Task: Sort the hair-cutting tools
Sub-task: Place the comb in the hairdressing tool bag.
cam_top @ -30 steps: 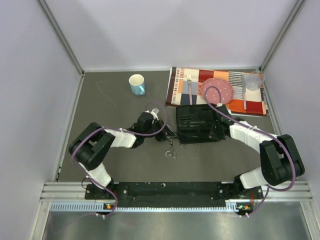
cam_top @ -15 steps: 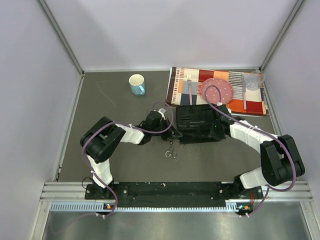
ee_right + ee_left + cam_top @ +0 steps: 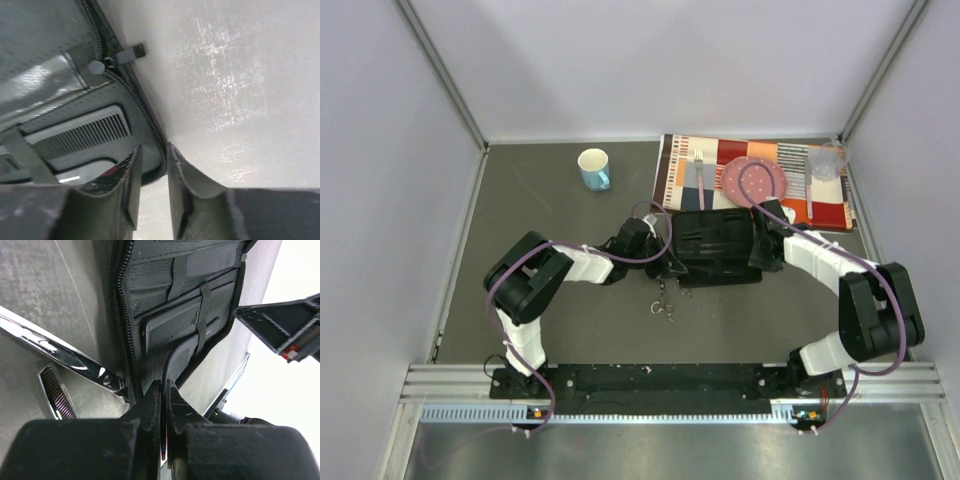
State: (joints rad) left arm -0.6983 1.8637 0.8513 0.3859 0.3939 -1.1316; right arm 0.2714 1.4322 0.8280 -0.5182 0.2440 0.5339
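Stowing step: slim black handled comb (image 3: 182,347) going into the open black rectangular zip case (image 3: 150,285).
My left gripper (image 3: 162,390) is clamped on the comb's end at lower centre of the left wrist view. Its far end looks tucked under the strap, by the flat straight black comb (image 3: 170,330). My right gripper (image 3: 154,150) has jaws slightly parted astride the zip edge. Thin silver metal scissors (image 3: 663,305) lie on the table below the case. Next, I reckon: seat it, release, fetch scissors.

Left fingers (image 3: 148,407) pressed together, right fingers (image 3: 186,192) slightly parted.
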